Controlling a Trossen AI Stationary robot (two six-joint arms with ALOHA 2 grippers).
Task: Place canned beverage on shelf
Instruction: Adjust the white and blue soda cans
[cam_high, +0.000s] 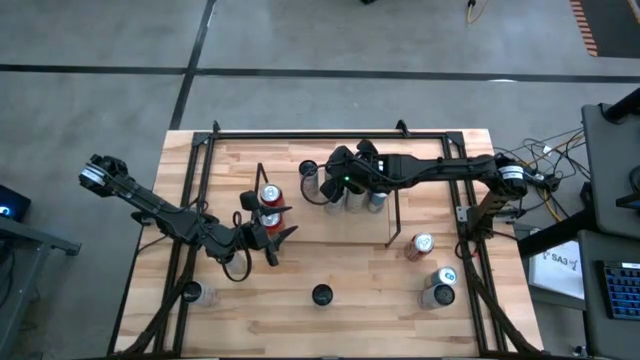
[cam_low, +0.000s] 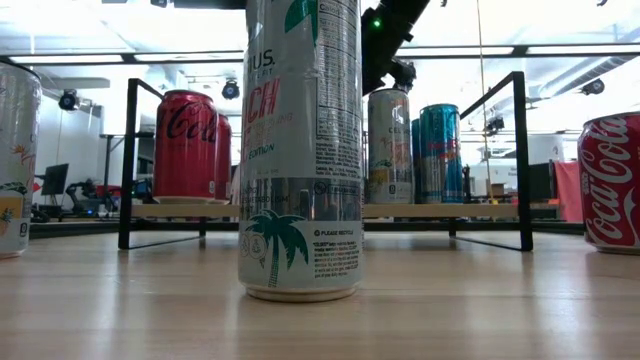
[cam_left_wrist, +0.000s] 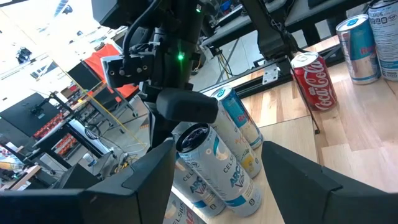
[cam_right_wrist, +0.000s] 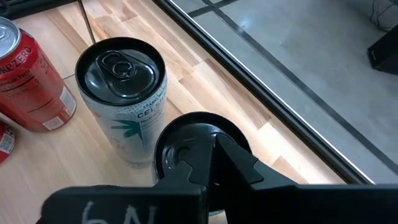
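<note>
The shelf (cam_high: 395, 215) has black wire end frames and a light wood base (cam_low: 470, 211). On it stand two red cans (cam_high: 268, 195) at its left end and several slim cans (cam_high: 360, 200) at its right. My right gripper (cam_high: 328, 185) is shut and sits right over the black top of a white slim can (cam_right_wrist: 177, 140), which stands upright on the shelf base. A second black-topped can (cam_right_wrist: 121, 68) stands beside it. My left gripper (cam_high: 272, 238) is half open and empty, just in front of the red cans; it also shows in the left wrist view (cam_left_wrist: 217, 148). My right gripper's shut fingers (cam_right_wrist: 239, 168) point down over the middle of the white can's black top (cam_right_wrist: 171, 146). They hide the spot beneath them, so I cannot tell whether they touch the top. The can stands upright on the shelf base.
Loose cans stand on the table. A white palm-print can (cam_low: 300, 150) is near the front middle and one (cam_high: 195, 292) at the front left. A red cola can (cam_high: 420, 245) and two more (cam_high: 438, 287) are at the right. A black tubular frame (cam_high: 330, 133) rings the table.
</note>
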